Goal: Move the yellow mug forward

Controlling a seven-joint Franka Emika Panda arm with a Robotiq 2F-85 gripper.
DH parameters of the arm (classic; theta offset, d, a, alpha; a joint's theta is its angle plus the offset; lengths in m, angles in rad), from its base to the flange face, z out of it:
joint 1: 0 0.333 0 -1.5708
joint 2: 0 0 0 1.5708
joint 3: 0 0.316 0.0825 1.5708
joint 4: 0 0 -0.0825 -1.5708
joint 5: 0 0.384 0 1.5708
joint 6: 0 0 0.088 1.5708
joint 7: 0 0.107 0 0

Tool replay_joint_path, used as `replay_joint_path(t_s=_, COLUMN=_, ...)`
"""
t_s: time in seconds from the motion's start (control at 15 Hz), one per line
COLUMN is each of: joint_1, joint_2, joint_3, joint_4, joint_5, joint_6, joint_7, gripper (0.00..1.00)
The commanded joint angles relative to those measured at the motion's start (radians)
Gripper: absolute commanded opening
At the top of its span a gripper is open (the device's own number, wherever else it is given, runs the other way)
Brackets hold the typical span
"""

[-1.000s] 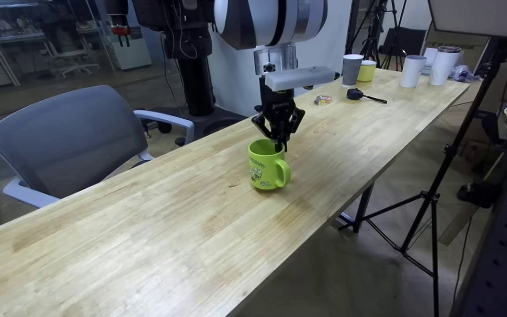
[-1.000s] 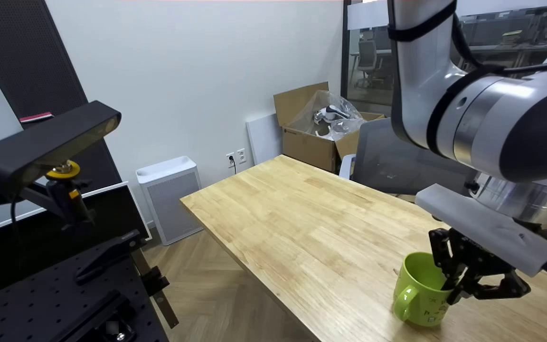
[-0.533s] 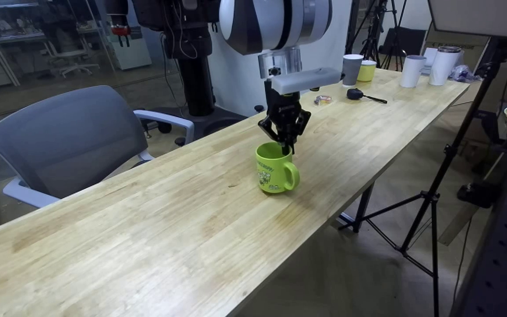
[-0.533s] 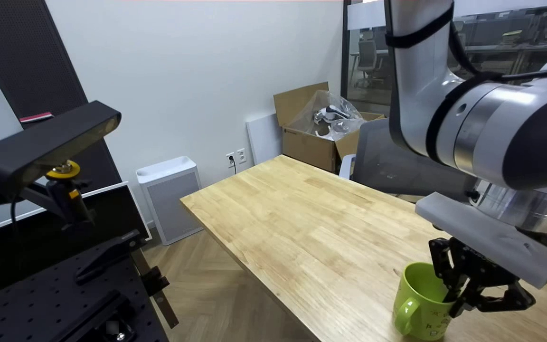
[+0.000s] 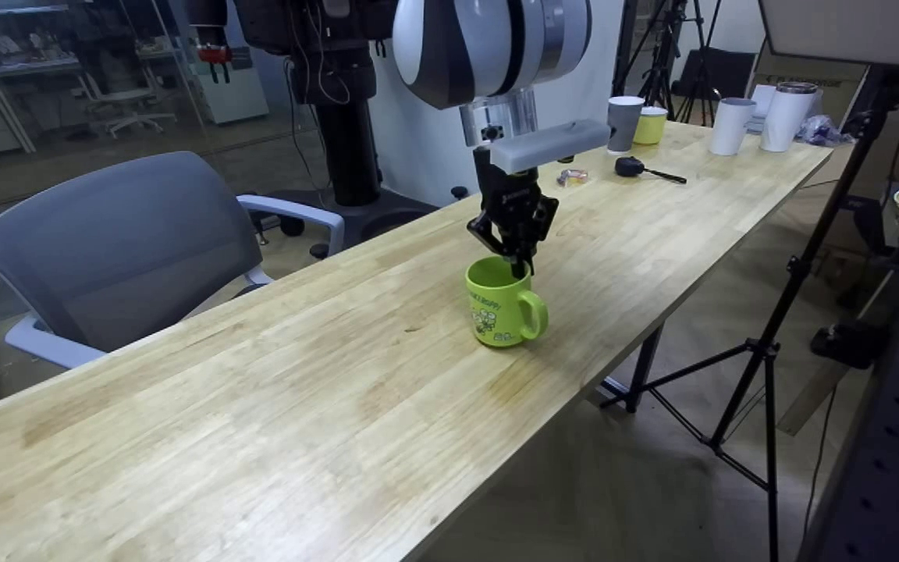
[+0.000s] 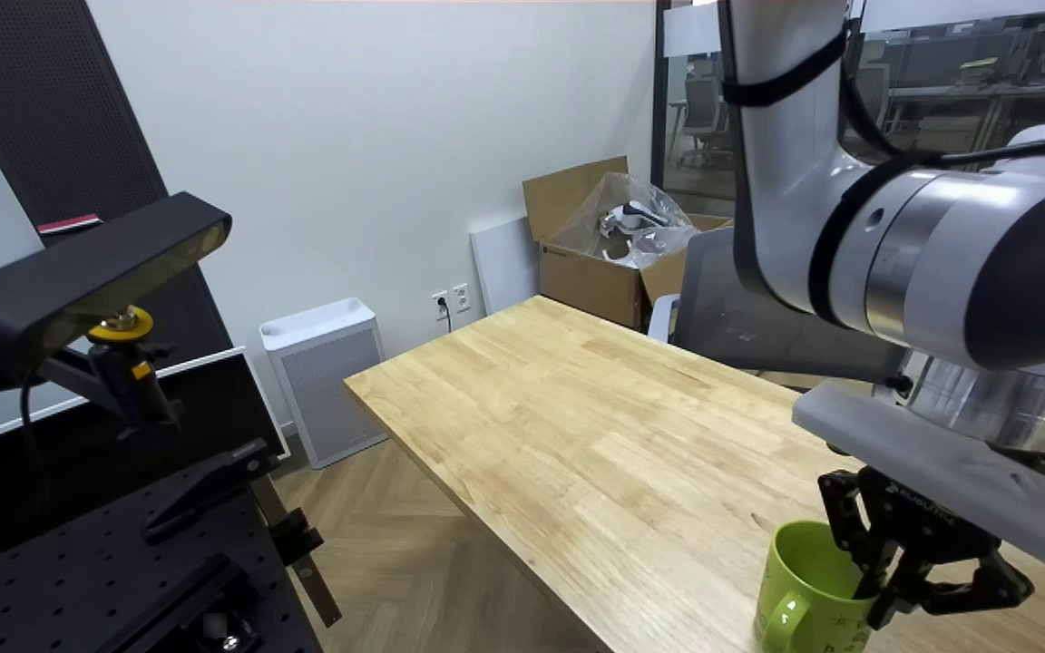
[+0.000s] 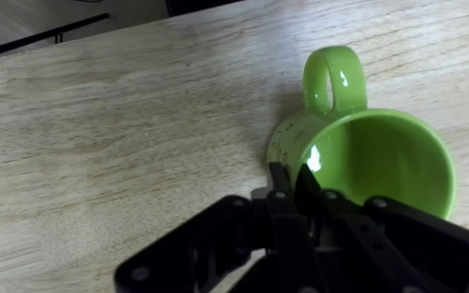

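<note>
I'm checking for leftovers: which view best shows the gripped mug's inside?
The wrist view: it looks down into the mug from up close, though the jaws cover some of the opening. Both exterior views show the inside smaller and at a slant, with the jaws partly in front.

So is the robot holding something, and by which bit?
Yes, the yellow mug, by its rim, not its handle: the jaws pinch there, one inside, one outside.

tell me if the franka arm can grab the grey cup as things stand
Probably not yet: the claw looks shut on the lime-yellow mug at its rim, so it would have to let go before trying for the grey cup.
</note>
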Motion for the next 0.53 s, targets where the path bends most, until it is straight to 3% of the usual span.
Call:
replay_joint_path(t_s=0.0, joint_1=0.032, joint_2=-0.021, joint_3=-0.026, joint_4=-0.020, joint_5=-0.031, joint_6=0.001, joint_7=0.048, gripper=0.02)
replay_joint_path(t_s=0.4, joint_1=0.060, joint_2=-0.012, joint_3=-0.049, joint_4=-0.016, joint_5=-0.061, joint_6=0.001, joint_7=0.079, gripper=0.02)
replay_joint_path(t_s=0.47, joint_1=0.062, joint_2=-0.013, joint_3=-0.050, joint_4=-0.015, joint_5=-0.061, joint_6=0.000, joint_7=0.081, gripper=0.35)
